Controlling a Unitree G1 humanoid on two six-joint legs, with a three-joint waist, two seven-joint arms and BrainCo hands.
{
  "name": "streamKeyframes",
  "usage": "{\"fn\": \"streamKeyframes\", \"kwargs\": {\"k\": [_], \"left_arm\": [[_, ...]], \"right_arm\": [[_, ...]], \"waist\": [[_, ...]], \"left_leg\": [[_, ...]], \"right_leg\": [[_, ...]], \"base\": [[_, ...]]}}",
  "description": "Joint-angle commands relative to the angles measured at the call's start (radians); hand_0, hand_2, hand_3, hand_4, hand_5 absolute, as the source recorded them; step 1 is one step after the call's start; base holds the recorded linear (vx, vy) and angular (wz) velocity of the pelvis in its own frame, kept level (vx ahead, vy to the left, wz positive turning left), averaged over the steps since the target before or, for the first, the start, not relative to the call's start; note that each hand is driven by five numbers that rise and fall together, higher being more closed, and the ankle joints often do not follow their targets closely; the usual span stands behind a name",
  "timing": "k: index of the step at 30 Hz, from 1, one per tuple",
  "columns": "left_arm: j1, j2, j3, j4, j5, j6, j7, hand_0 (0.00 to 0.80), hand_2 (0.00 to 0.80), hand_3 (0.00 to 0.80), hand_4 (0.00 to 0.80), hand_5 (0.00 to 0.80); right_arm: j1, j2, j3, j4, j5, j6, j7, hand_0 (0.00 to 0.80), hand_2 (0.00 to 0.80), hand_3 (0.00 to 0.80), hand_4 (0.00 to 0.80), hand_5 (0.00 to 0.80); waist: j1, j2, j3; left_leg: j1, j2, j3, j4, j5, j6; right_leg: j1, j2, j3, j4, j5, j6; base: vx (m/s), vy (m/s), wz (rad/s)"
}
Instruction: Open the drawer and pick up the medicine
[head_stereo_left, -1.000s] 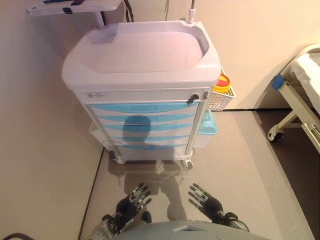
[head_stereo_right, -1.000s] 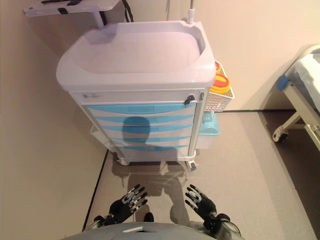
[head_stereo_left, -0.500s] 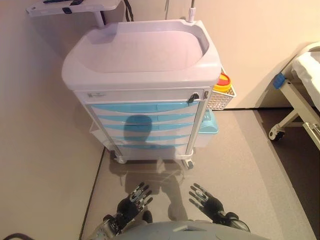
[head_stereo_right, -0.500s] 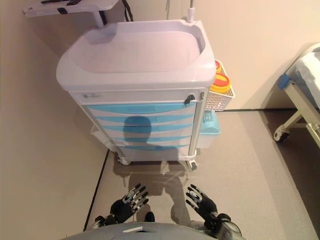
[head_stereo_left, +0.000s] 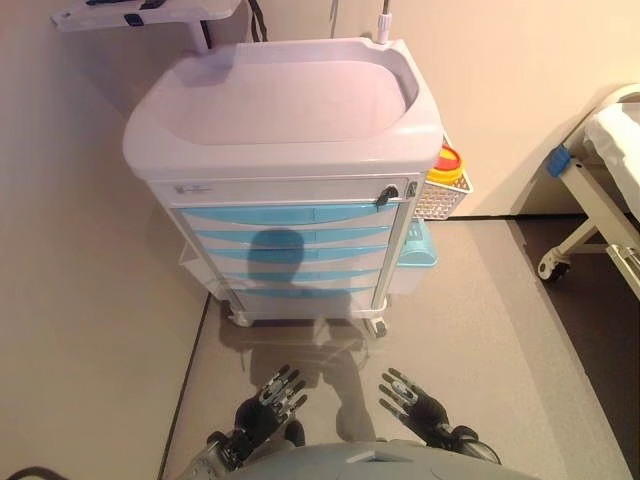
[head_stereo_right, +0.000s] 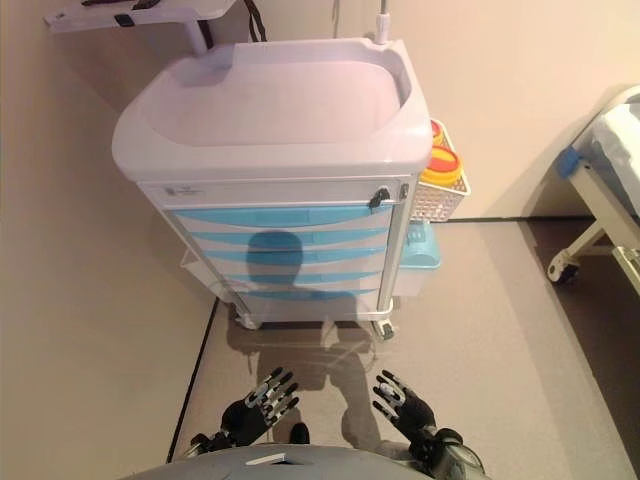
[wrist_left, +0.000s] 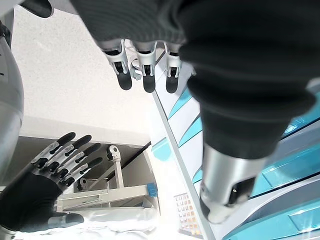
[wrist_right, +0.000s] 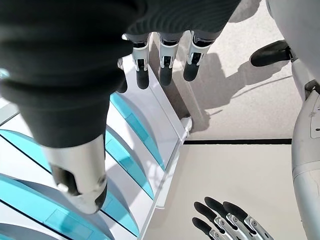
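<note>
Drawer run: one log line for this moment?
stage: pre-reach | cart drawers: all closed | medicine: not visible | left robot hand: open, empty | right robot hand: open, empty

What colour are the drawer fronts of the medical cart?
The drawer fronts are light blue with white bands between them, on a white cart. The left eye view shows this best.

A grey speckled floor (head_stereo_left: 470, 330) carries a white plastic wheeled cart with pale blue drawer fronts (head_stereo_left: 290, 240), standing well ahead of both robot hands. A white metal-framed bed on castors (head_stereo_left: 600, 190) stands far right of the right robot hand.
</note>
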Motion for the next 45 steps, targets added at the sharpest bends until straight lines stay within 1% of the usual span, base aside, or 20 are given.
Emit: {"fn": "streamKeyframes", "kwargs": {"k": [1,5,8,10,14,17,20,24,26,28,32,34,36,37,40,45], "left_arm": [[-0.055,-0.039,0.027,0.022,-0.043,-0.009,-0.045,0.0,0.0,0.0,0.0,0.0],[-0.061,-0.045,0.031,0.014,-0.086,0.008,-0.067,0.0,0.0,0.0,0.0,0.0],[-0.086,-0.057,0.031,0.001,-0.149,0.022,-0.091,0.0,0.0,0.0,0.0,0.0],[-0.097,-0.06,0.033,-0.001,-0.174,0.03,-0.102,0.0,0.0,0.0,0.0,0.0],[-0.12,-0.067,0.051,-0.025,-0.225,0.057,-0.112,0.0,0.0,0.0,0.0,0.0],[-0.16,-0.072,0.06,-0.045,-0.271,0.058,-0.109,0.0,0.0,0.0,0.0,0.0],[-0.197,-0.069,0.061,-0.07,-0.303,0.053,-0.107,0.0,0.0,0.0,0.0,0.0],[-0.266,-0.065,0.048,-0.108,-0.349,0.036,-0.103,0.0,0.0,0.0,0.0,0.0],[-0.296,-0.068,0.045,-0.118,-0.378,0.034,-0.102,0.0,0.0,0.0,0.0,0.0],[-0.323,-0.078,0.046,-0.122,-0.434,0.046,-0.105,0.0,0.0,0.0,0.0,0.0],[-0.372,-0.1,0.06,-0.127,-0.541,0.069,-0.131,0.0,0.0,0.0,0.0,0.0],[-0.39,-0.11,0.067,-0.129,-0.562,0.066,-0.14,0.0,0.0,0.0,0.0,0.0],[-0.413,-0.117,0.067,-0.136,-0.607,0.052,-0.153,0.0,0.0,0.0,0.0,0.0],[-0.421,-0.119,0.069,-0.142,-0.63,0.047,-0.16,0.0,0.0,0.0,0.0,0.0],[-0.451,-0.122,0.081,-0.166,-0.696,0.032,-0.182,0.0,0.0,0.0,0.0,0.0],[-0.491,-0.121,0.097,-0.199,-0.761,-0.007,-0.199,0.0,0.0,0.0,0.0,0.0]], "right_arm": [[-0.029,0.022,0.011,-0.023,-0.002,-0.02,0.031,0.0,0.0,0.0,0.0,0.0],[-0.029,0.008,0.018,-0.034,-0.004,-0.012,0.03,0.0,0.0,0.0,0.0,0.0],[-0.041,-0.014,0.02,-0.055,-0.003,-0.001,0.025,0.0,0.0,0.0,0.0,0.0],[-0.044,-0.021,0.02,-0.057,0.0,0.001,0.023,0.0,0.0,0.0,0.0,0.0],[-0.042,-0.024,0.019,-0.065,-0.008,0.007,0.023,0.0,0.0,0.0,0.0,0.0],[-0.052,-0.024,0.035,-0.082,-0.013,0.005,0.022,0.0,0.0,0.0,0.0,0.0],[-0.062,-0.026,0.048,-0.113,-0.019,0.002,0.007,0.0,0.0,0.0,0.0,0.0],[-0.084,-0.022,0.076,-0.172,0.013,-0.016,-0.026,0.0,0.0,0.0,0.0,0.0],[-0.089,-0.024,0.084,-0.194,0.029,-0.019,-0.032,0.0,0.0,0.0,0.0,0.0],[-0.093,-0.022,0.088,-0.206,0.041,-0.024,-0.037,0.0,0.0,0.0,0.0,0.0],[-0.102,-0.028,0.096,-0.212,0.058,-0.029,-0.028,0.0,0.0,0.0,0.0,0.0],[-0.103,-0.032,0.099,-0.215,0.061,-0.032,-0.023,0.0,0.0,0.0,0.0,0.0],[-0.098,-0.037,0.1,-0.228,0.076,-0.029,-0.022,0.0,0.0,0.0,0.0,0.0],[-0.094,-0.039,0.103,-0.236,0.083,-0.03,-0.023,0.0,0.0,0.0,0.0,0.0],[-0.092,-0.049,0.11,-0.263,0.099,-0.034,-0.027,0.0,0.0,0.0,0.0,0.0],[-0.076,-0.057,0.12,-0.306,0.117,-0.033,-0.038,0.0,0.0,0.0,0.0,0.0]], "waist": [[0.01,-0.01,0.037],[0.006,-0.009,0.061],[0.0,-0.008,0.102],[-0.005,-0.007,0.123],[-0.019,-0.01,0.154],[-0.03,-0.02,0.186],[-0.039,-0.031,0.219],[-0.046,-0.038,0.267],[-0.052,-0.041,0.286],[-0.059,-0.041,0.301],[-0.072,-0.044,0.326],[-0.077,-0.045,0.331],[-0.084,-0.048,0.338],[-0.089,-0.052,0.342],[-0.097,-0.057,0.355],[-0.107,-0.066,0.363]], "left_leg": [[-0.011,-0.033,-0.027,0.007,-0.096,0.0],[-0.041,-0.04,-0.024,0.079,-0.121,0.004],[-0.114,-0.059,-0.021,0.193,-0.153,0.011],[-0.132,-0.062,-0.018,0.22,-0.16,0.016],[-0.153,-0.068,0.002,0.254,-0.176,0.031],[-0.194,-0.068,0.014,0.29,-0.188,0.043],[-0.245,-0.068,0.022,0.336,-0.199,0.054],[-0.35,-0.065,0.024,0.401,-0.205,0.073],[-0.398,-0.065,0.023,0.439,-0.21,0.076],[-0.434,-0.066,0.02,0.468,-0.212,0.08],[-0.492,-0.072,0.015,0.519,-0.221,0.083],[-0.514,-0.075,0.015,0.537,-0.223,0.083],[-0.532,-0.076,0.015,0.557,-0.228,0.086],[-0.531,-0.082,0.011,0.577,-0.256,0.083],[-0.569,-0.083,0.014,0.604,-0.261,0.085],[-0.619,-0.091,0.016,0.655,-0.278,0.093]], "right_leg": [[-0.033,0.003,-0.023,0.085,-0.043,0.001],[-0.059,-0.01,-0.011,0.108,-0.043,-0.006],[-0.113,-0.025,0.007,0.144,-0.038,-0.017],[-0.133,-0.026,0.018,0.161,-0.034,-0.019],[-0.167,-0.026,0.052,0.185,-0.024,-0.011],[-0.217,-0.027,0.084,0.216,-0.021,-0.004],[-0.283,-0.029,0.107,0.278,-0.028,-0.003],[-0.423,-0.01,0.137,0.447,-0.074,-0.015],[-0.479,-0.001,0.145,0.521,-0.101,-0.026],[-0.532,0.007,0.153,0.588,-0.109,-0.031],[-0.597,0.017,0.168,0.655,-0.126,-0.047],[-0.62,0.021,0.172,0.673,-0.129,-0.052],[-0.643,0.026,0.18,0.699,-0.132,-0.056],[-0.644,0.026,0.189,0.72,-0.161,-0.051],[-0.678,0.037,0.199,0.735,-0.165,-0.058],[-0.725,0.049,0.212,0.765,-0.167,-0.064]], "base": [[0.051,0.032,0.0],[0.023,0.059,-0.02],[-0.032,0.084,-0.06],[-0.01,0.059,-0.07],[0.045,0.043,-0.14],[-0.016,0.038,-0.27],[-0.057,0.054,-0.17],[-0.122,0.057,-0.13],[-0.097,0.046,-0.04],[-0.03,0.035,-0.08],[-0.018,0.035,0.0],[0.002,0.033,-0.09],[0.078,0.032,0.0],[0.108,0.03,0.02],[0.037,0.032,-0.06],[0.03,0.028,-0.01]]}}
